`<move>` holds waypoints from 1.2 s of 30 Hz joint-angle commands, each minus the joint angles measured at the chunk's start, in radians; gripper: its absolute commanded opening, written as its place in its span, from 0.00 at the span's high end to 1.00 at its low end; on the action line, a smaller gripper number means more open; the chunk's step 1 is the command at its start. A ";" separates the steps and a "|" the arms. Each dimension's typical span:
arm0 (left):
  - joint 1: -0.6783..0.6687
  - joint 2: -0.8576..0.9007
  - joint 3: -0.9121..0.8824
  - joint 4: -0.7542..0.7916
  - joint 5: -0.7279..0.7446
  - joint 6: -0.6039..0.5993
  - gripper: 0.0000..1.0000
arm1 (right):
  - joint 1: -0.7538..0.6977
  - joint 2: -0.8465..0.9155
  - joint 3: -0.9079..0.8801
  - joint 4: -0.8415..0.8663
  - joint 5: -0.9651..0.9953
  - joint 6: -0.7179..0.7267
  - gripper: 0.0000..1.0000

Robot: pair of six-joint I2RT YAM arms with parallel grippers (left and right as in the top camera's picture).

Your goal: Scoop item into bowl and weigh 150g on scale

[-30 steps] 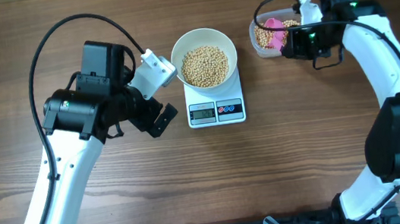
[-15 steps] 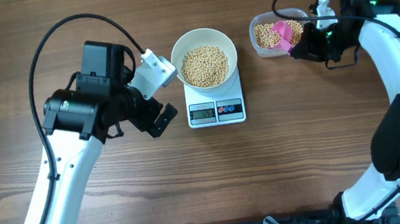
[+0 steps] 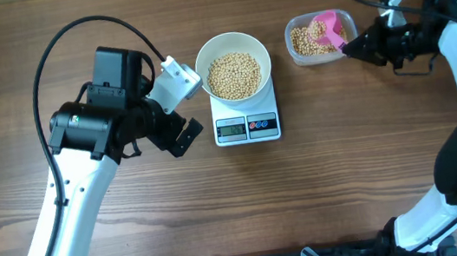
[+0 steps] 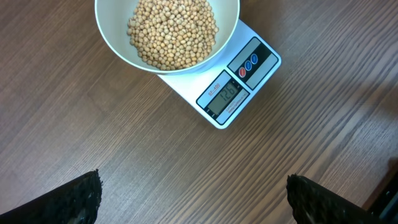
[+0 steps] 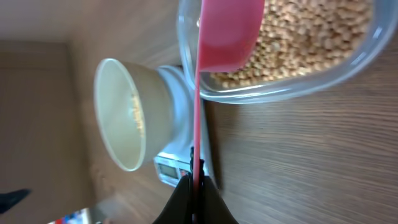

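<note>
— Beans (image 3: 233,75)?
— Heaped in bowl (image 3: 231,40) on scale (image 3: 247,127), top centre; more in tub (image 3: 290,42), upper right.
— Left gripper (image 3: 189,106)?
— Left of scale, spread wide, empty.
— Right gripper (image 3: 351,45)?
— Far upper right, pinched on handle of pink scoop (image 3: 326,27), cup at tub.

The table (image 3: 137,235) is matt brown wood with visible grain. The bowl (image 4: 109,31) is white, smooth and faintly glossy, its beans (image 4: 174,31) dry and matt. Scale (image 3: 244,108): smooth white plastic. Tub (image 5: 280,90): clear glossy plastic. Scoop (image 5: 230,31): smooth pink plastic.
</note>
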 commanded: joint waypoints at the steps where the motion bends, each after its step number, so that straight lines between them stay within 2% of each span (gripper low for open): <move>1: 0.002 -0.013 -0.002 0.000 0.008 0.015 0.00 | -0.012 0.015 0.017 -0.013 -0.134 -0.066 0.96; 8: 0.002 -0.013 -0.002 0.000 0.008 0.016 0.00 | -0.013 0.011 0.017 -0.038 -0.268 -0.184 0.96; 18: 0.002 -0.013 -0.002 0.000 0.008 0.016 0.00 | -0.006 -0.118 0.018 -0.015 -0.252 -0.198 0.96; 26: 0.002 -0.013 -0.002 0.000 0.008 0.015 0.00 | 0.163 -0.235 0.018 0.035 -0.101 -0.144 0.96; 32: 0.002 -0.013 -0.002 0.000 0.008 0.016 0.00 | 0.307 -0.239 0.018 0.024 -0.074 -0.120 0.96; 36: 0.002 -0.013 -0.002 0.000 0.008 0.015 0.00 | 0.368 -0.239 0.018 0.005 0.049 -0.119 0.96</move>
